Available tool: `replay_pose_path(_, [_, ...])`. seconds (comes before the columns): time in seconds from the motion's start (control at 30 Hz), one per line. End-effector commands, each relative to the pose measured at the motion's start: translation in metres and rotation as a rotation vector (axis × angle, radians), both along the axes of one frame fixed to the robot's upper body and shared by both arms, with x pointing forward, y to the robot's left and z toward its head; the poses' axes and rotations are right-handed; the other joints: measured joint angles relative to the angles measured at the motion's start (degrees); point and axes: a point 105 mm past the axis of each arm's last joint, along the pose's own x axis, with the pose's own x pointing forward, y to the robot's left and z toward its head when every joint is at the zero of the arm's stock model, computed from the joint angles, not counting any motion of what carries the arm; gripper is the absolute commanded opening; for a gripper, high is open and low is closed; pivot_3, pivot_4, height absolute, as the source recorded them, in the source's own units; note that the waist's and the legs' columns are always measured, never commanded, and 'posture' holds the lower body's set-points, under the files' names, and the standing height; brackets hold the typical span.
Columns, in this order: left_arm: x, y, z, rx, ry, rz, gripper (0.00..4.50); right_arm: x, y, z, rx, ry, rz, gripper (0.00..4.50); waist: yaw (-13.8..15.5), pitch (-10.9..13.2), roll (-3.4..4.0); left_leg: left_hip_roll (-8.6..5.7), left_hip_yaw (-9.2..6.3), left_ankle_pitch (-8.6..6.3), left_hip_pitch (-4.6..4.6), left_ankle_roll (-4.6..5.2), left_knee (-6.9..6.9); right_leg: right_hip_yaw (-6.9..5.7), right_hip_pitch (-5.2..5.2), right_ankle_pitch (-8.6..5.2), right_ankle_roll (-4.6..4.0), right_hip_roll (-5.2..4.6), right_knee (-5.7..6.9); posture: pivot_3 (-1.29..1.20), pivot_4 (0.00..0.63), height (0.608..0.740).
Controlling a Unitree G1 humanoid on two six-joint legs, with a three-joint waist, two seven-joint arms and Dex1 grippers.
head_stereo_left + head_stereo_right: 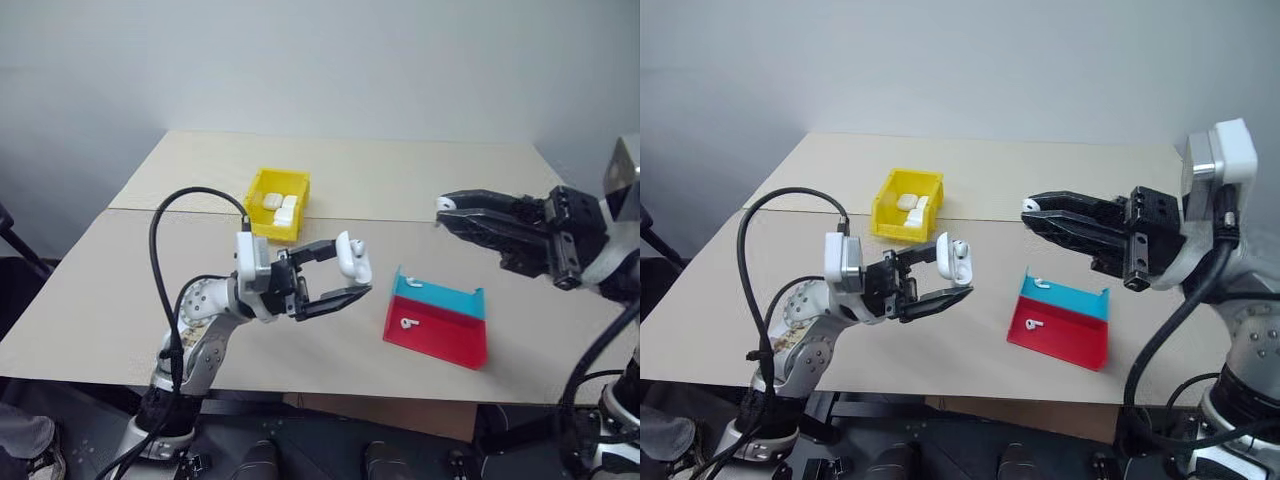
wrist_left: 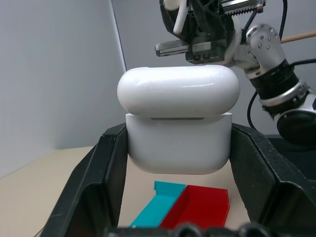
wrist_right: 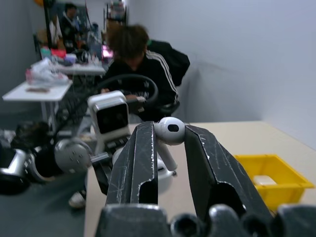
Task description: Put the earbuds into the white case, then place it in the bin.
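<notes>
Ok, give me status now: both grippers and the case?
Left gripper shut on case, lid up. Right gripper shut on earbud. Nothing between them.

Soft, even room light falls on my tabletop (image 1: pixel 330 330); shadows are faint, and the background room behind my right tool (image 3: pixel 170 148) is blurred.

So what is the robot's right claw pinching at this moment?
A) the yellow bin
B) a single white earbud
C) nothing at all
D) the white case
B: in the right wrist view, the right gripper has a white earbud clamped between its fingertips, while the left gripper holds the white case.
</notes>
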Motion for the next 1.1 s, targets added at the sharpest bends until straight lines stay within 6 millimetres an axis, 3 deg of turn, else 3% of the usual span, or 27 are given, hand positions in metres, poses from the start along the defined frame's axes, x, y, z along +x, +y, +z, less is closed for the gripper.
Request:
replay_pose_path(0.03, [-0.004,-0.007,0.011,-0.034,-0.032,-0.047,2.77,-0.010,0.011,-0.001,0.049,-0.011,0.027,0.68,0.05,0.00,0.00,0.00,-0.02,0.03,-0.02,0.05,0.00,-0.01,-0.01,0.00,0.00,0.00,0.00,0.00,0.150,0.740])
replay_pose_path(0.53, [-0.006,-0.008,0.008,-0.035,-0.023,-0.048,2.77,-0.006,0.036,-0.029,0.015,0.103,0.112,0.68,-0.51,0.00,0.00,0.00,-0.02,0.00,-0.07,0.02,-0.04,-0.01,-0.01,0.00,0.00,0.00,-0.16,0.00,0.150,0.740])
replay_pose_path(1.1, [-0.008,-0.007,0.006,-0.041,-0.020,-0.028,2.77,0.004,0.036,-0.042,-0.019,0.114,0.067,0.68,-0.45,0.00,0.00,0.00,-0.04,0.00,-0.32,0.03,-0.09,-0.02,-0.04,0.02,0.01,0.00,-0.57,0.00,0.150,0.740])
